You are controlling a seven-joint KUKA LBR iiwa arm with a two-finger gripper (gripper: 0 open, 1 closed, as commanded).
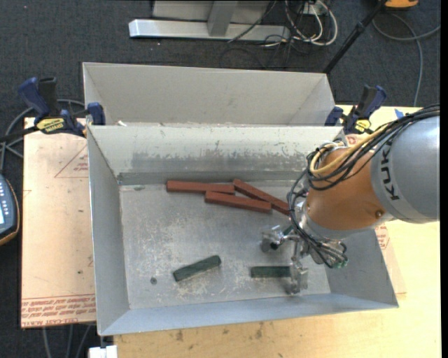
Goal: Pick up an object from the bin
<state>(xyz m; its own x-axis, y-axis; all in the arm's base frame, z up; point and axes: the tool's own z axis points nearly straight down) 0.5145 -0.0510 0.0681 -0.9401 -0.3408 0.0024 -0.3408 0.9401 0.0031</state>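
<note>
- The arm enters from 3 o'clock. Its grey link bears black letters, of which "KUK" can be read before the edge cuts them off.
- No other writing is legible.
- The bin is grey metal with sloping walls. Its flat floor is scuffed and streaked pale, most of all along the 12 o'clock wall.
- Around the bin lies a pale wooden table with cardboard, and beyond that a dark carpet. Loose cables trail over it at 12 o'clock.
- A dark green block lies flat at about 7 o'clock on the bin floor. It is slightly tilted, with clear floor all round it.
- Three brown sticks lie at 12 o'clock near the back wall. They overlap one another in a loose fan, and their right ends run under the arm.
- A second green block, the same kind as the first, lies flat at 5 o'clock. It is well apart from the first and from the sticks.
- The gripper is down on the floor just at this second block's right end, at its 3 o'clock. Whether it is open, closed or clasping the block cannot be told from this angle.
- Above the gripper, an orange cover with black and yellow wires hides the 3 o'clock part of the floor.
</note>
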